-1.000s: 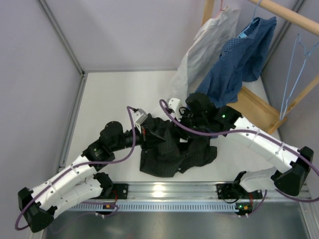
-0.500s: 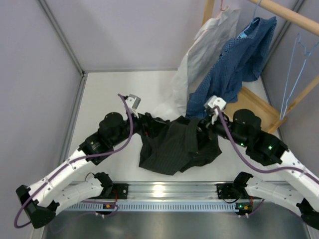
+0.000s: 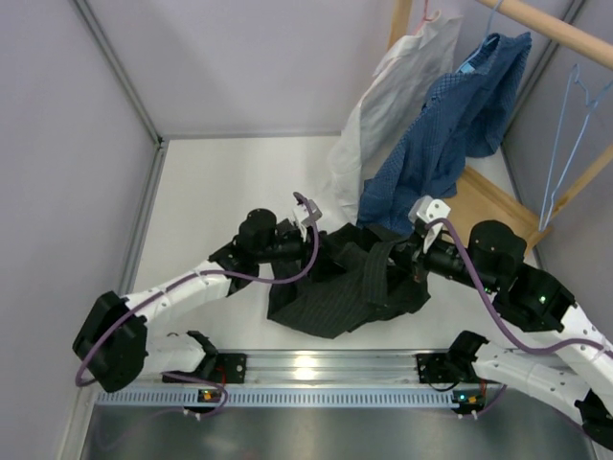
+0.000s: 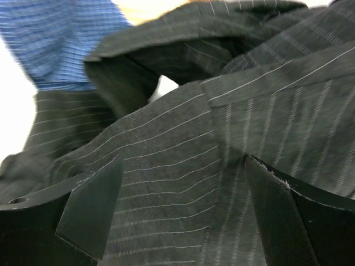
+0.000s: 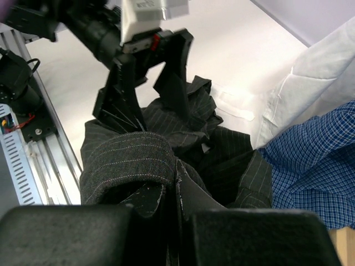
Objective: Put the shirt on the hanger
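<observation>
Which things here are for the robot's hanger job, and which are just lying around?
For the job:
- black shirt
- light-blue hanger
- right gripper, pinching the shirt
- left gripper, open at the shirt

Just there:
- blue shirt
- white shirt
- wooden rail

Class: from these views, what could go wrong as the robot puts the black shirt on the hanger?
1. The right gripper is shut on a bunched fold of the crumpled shirt; lifting may raise a tangled heap.
2. The left gripper hangs open over the fabric, with the blue dotted shirt close behind; a reach could snag it.
3. The hanger hangs far right, untouched; the carry may drag cloth.
</observation>
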